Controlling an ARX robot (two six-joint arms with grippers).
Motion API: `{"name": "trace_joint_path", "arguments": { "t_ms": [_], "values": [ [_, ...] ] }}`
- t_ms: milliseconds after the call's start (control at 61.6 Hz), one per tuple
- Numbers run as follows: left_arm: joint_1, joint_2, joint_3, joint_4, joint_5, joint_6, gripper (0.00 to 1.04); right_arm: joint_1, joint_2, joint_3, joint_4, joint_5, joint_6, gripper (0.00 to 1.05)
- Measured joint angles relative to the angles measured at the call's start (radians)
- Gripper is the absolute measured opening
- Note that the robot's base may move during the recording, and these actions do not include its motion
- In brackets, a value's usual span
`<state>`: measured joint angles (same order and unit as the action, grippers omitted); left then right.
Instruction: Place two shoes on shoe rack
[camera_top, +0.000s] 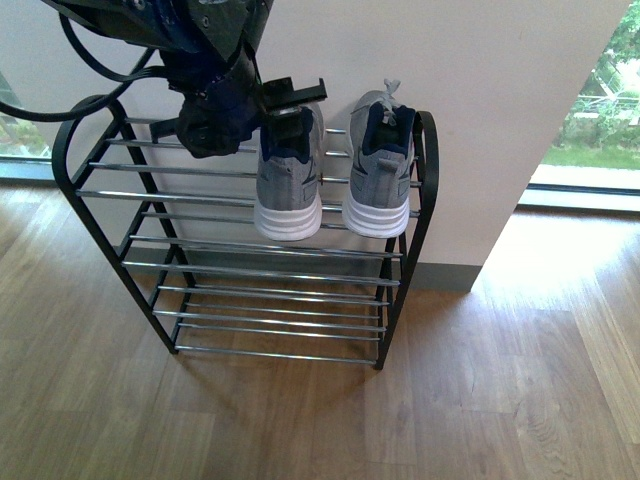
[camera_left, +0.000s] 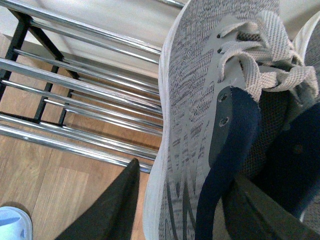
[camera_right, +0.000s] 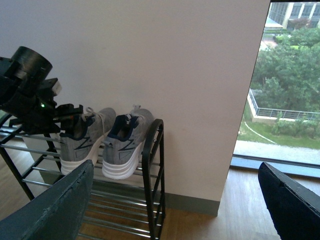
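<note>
While the left tool (camera_top: 292, 108) opens at the collar of one sneaker (camera_top: 288, 190) on the top tier of the shoe rack (camera_top: 160, 196), the other sneaker (camera_top: 380, 170) at its 3 o'clock, placing seems nearly done, needing a clean lift.

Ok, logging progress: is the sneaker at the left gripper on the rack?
On: the sneaker rests on top rods of the shoe rack beside its mate. Whether the left gripper grips it: no, it is opening.

The left tool (camera_top: 288, 110) hides the left sneaker's (camera_top: 290, 190) collar, and a slipper (camera_left: 14, 223) is cut off by the wrist view's corner.
</note>
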<state>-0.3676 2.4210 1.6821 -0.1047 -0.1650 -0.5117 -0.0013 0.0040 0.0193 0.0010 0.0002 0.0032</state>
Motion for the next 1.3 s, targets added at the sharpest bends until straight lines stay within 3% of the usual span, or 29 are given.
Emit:
{"name": "trace_joint_path", "arguments": {
  "t_ms": [227, 260, 584, 990, 1217, 1249, 1298],
  "values": [
    [0.015, -0.292, -0.288, 0.117, -0.111, 0.000, 0.95, 0.000, 0.000, 0.000, 0.000, 0.000, 0.000, 0.95],
    [0.017, -0.328, -0.325, 0.129, -0.130, 0.004, 0.97, 0.000, 0.000, 0.000, 0.000, 0.000, 0.000, 0.95],
    [0.040, -0.744, -0.751, 0.265, -0.178, 0.063, 0.95, 0.000, 0.000, 0.000, 0.000, 0.000, 0.000, 0.95],
    [0.107, -1.236, -1.093, 0.209, -0.240, 0.020, 0.95, 0.000, 0.000, 0.000, 0.000, 0.000, 0.000, 0.95],
    [0.121, -1.346, -1.179, 0.182, -0.252, -0.001, 0.95, 0.000, 0.000, 0.000, 0.000, 0.000, 0.000, 0.95],
    [0.126, -1.343, -1.191, 0.217, -0.227, 0.026, 0.94, 0.000, 0.000, 0.000, 0.000, 0.000, 0.000, 0.95],
    [0.150, -1.341, -1.269, 0.442, -0.114, 0.124, 0.85, 0.000, 0.000, 0.000, 0.000, 0.000, 0.000, 0.95]
  ]
}}
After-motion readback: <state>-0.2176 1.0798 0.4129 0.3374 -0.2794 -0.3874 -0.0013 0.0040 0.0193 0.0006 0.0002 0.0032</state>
